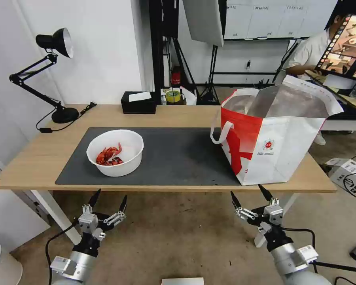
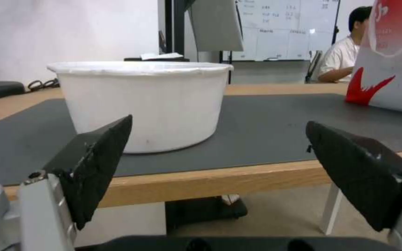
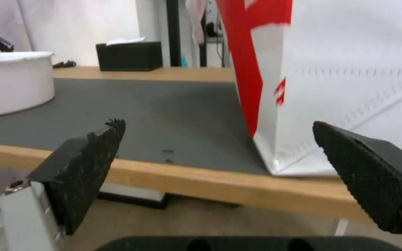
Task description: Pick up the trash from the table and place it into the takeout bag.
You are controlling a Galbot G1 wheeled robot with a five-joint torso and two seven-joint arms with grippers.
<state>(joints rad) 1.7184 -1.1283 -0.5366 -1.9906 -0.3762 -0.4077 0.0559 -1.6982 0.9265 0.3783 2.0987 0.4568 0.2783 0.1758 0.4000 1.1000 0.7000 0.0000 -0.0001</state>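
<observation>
The left gripper [image 1: 109,198], a silver metal claw with two black pointed fingers, hangs slightly above and in front of the near edge of the long light wood-topped table [image 1: 39,158], its fingers spread wide and holding nothing. In the left wrist view those textured black fingers [image 2: 99,153] frame the table edge without touching it. Straight ahead of this gripper, the white round plastic bowl [image 1: 115,152] stands upright on the large dark grey rectangular mat [image 1: 178,154], near the mat's front edge, with red crayfish shells [image 1: 108,156] heaped inside against the side toward the robot's left. The bowl is round, so it has no long axis; its mouth faces up.

The right gripper [image 1: 250,195], of the same build, also sits slightly above and in front of the table's front edge, its fingers well apart and empty. Just ahead of it, the large boxy red and white takeout bag [image 1: 273,142] stands upright on the table, its near corner resting at the mat's right end close to the table edge. The bag's mouth faces up, showing silver foil lining [image 1: 281,101]; a white strap handle [image 1: 221,132] droops from its left face toward the bowl. Bowl and bag stand well apart.

Farther back, beyond the bowl, a black rectangular tissue box [image 1: 138,103] sits at the table's far edge, and a black desk lamp [image 1: 53,71] stands at the far left corner.
</observation>
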